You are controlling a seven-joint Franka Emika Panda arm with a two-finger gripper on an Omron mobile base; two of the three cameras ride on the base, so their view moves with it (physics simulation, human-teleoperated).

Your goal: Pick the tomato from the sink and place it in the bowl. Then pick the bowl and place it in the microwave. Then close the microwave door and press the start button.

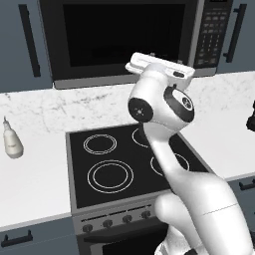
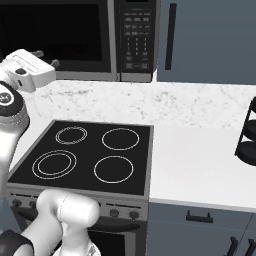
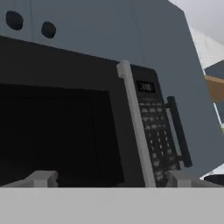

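The microwave [image 1: 124, 40] sits built in above the stove, and its door [image 1: 119, 35] with the black glass window is closed. The black button panel [image 2: 136, 40] is on its right side, also in the hand view [image 3: 155, 127]. My gripper [image 2: 46, 58] hovers just in front of the door's lower right part, left of the panel, pointing at the microwave. It is open: the fingertips [image 3: 41, 177] stand wide apart with nothing between them. The tomato, the sink and the bowl are out of view.
A black cooktop [image 1: 124, 164] with several ring burners lies below the arm, set in a white marble counter [image 2: 200, 165]. A white bottle [image 1: 12, 142] stands on the left counter. A black tiered rack [image 2: 247, 135] stands at the far right.
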